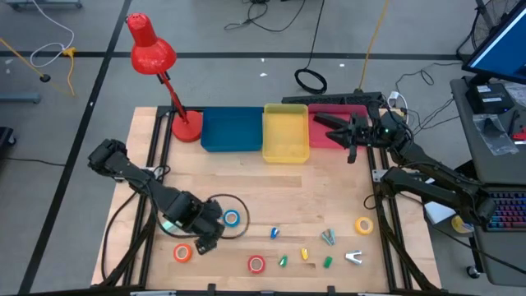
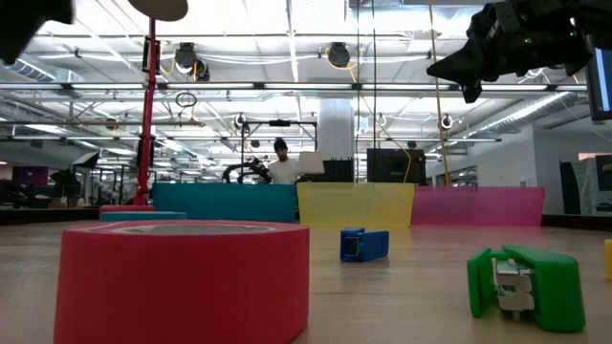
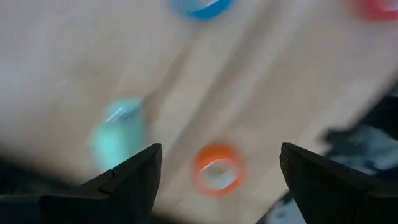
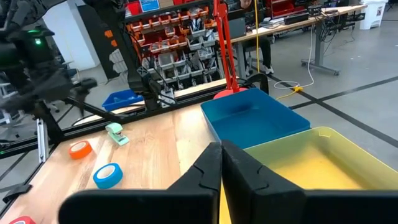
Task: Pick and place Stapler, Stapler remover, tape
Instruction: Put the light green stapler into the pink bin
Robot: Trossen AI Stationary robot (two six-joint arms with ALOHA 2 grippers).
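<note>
pale wooden table (image 1: 271,197) carries three bins along its far edge, blue bin (image 1: 231,129), yellow bin (image 1: 285,131) and pink bin (image 1: 325,125), beside a red lamp (image 1: 153,51).

the left gripper (image 1: 201,233) hangs low over the near left part of the table, fingers wide apart and empty. its wrist view frames the orange tape (image 3: 217,168) between the fingers, so that roll looks like the target. to take it well, centre the jaws across the ring, come straight down and close evenly so it does not skid.

the blue tape (image 1: 232,218) lies just beside the gripper, the red tape (image 1: 256,264) nearer the front edge, the yellow tape (image 1: 364,224) well to the right. the mint stapler (image 4: 115,134) shows from the right wrist, but the left arm covers it from above.

the right gripper (image 4: 221,163) waits over the pink bin, fingers pressed together, empty.

the metal piece (image 1: 354,257) near the front is possibly the stapler remover; too small to say.
</note>
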